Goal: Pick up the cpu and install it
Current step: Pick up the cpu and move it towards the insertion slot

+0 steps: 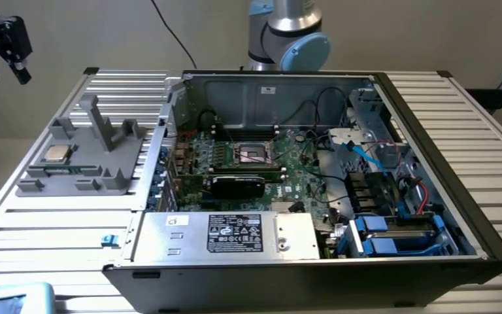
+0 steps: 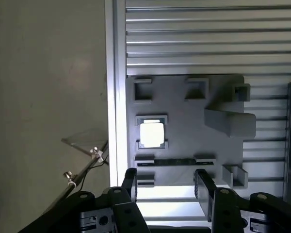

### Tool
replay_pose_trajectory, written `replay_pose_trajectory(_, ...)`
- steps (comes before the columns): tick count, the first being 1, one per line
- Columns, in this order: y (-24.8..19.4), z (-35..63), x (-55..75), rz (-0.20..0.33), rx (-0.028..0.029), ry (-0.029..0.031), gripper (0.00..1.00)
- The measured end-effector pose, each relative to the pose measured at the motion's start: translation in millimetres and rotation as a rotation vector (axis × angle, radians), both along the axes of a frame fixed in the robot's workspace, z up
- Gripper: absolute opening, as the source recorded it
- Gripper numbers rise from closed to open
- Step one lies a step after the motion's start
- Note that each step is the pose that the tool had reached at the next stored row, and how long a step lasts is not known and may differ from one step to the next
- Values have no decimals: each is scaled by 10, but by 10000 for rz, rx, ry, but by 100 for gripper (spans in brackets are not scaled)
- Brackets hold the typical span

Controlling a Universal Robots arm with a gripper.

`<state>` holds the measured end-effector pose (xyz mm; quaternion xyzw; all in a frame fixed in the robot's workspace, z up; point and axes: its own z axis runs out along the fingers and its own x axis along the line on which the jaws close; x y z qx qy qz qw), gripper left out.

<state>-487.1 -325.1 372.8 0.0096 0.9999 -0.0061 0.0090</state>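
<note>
Single arm job. End effector [image 1: 4, 73] hangs high over the far corner of the slatted surface [image 1: 59, 222], well apart from everything. In the wrist view the end effector [image 2: 167, 187] has its fingers [image 2: 129, 182] spread wide with nothing between them, so it is empty. The cpu [image 1: 55, 154] lies flat, shiny top up, in a shallow pocket of the grey fixture [image 1: 102, 160] on the surface, outside the computer case [image 1: 321, 261] and untouched. Key relation: in the exterior view the cpu sits at about 5 o'clock from the end effector and a good way below it. The wrist camera looks straight down on the cpu [image 2: 151, 134] in the fixture [image 2: 184, 104]. The chip looks offset to one side of the gap between the fingers, not centred under it. The cpu is square, so there is no real long axis; its edges look parallel to the fixture edges and roughly square to the line across the fingers. The socket [image 1: 255, 154] on the motherboard sits at 3 o'clock from the cpu in the exterior view, well apart, inside the case. Install not started, by the look of it.
</note>
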Motion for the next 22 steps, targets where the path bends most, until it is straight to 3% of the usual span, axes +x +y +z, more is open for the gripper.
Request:
replay_pose_trajectory(20,0,-364,21,1,0,0,61)
replay_pose_trajectory(22,0,-399,21,20,21,0,61)
